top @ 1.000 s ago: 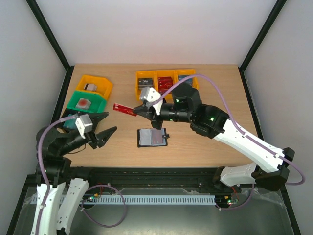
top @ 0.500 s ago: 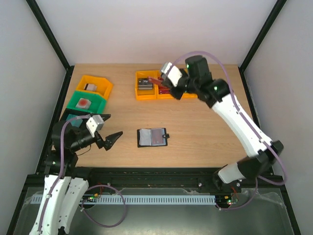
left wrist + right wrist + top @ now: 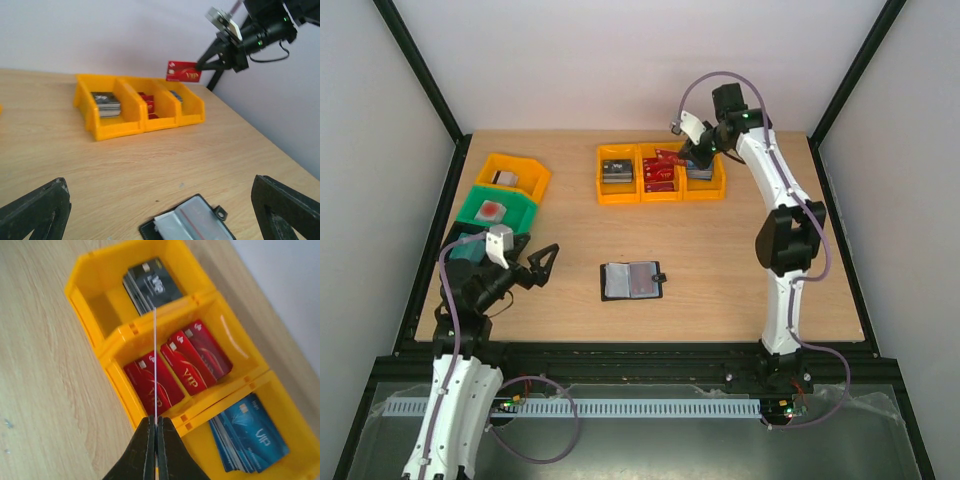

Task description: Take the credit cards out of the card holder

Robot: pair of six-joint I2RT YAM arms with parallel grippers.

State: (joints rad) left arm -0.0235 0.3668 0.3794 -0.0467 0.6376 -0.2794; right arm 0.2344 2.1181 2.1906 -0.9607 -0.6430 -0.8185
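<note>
White walls [image 3: 620, 60] stand around a wooden table [image 3: 750, 270] with a black frame [image 3: 430, 200]. Along the far edge sits a row of three yellow bins [image 3: 661, 197]. It has dark cards [image 3: 152, 287] in the left one, red cards [image 3: 192, 365] in the middle one and blue cards [image 3: 250, 435] in the right one. The right gripper [image 3: 156, 427] is up over that row, well away from the card holder [image 3: 632, 281]. Its two fingers are pinched tight on a red credit card [image 3: 183, 71], held in the air about over the bin with the red cards. The left gripper [image 3: 533, 264] hangs near the left edge with its fingers spread wide and nothing between them. The card holder lies open in the middle of the table, pockets up. It is a bit to the right of the left gripper and does not touch it.
</note>
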